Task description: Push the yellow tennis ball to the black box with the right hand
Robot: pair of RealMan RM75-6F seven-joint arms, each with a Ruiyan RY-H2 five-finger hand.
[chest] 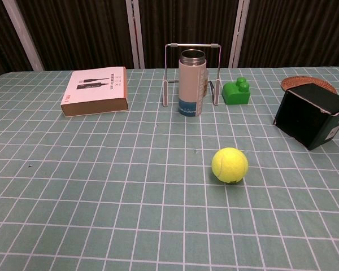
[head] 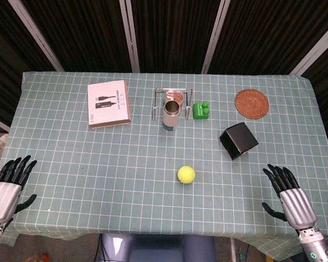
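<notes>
Right robot hand [head: 287, 192] open; bare cloth separates yellow tennis ball [head: 186, 174] from black box [head: 238, 140].

Two hands are being shown in head view only. Left hand [head: 8, 185]: black fingers w/ segmented look, silver-grey ribbed back, black thumb. Right hand [head: 287, 194]: same build, black fingers, silver ribbed back, then a grey wrist section w/ a small green ring light near the frame's bottom edge.

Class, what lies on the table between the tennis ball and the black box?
Nothing: only bare checked cloth separates the tennis ball and black box, shown in both views.
</notes>
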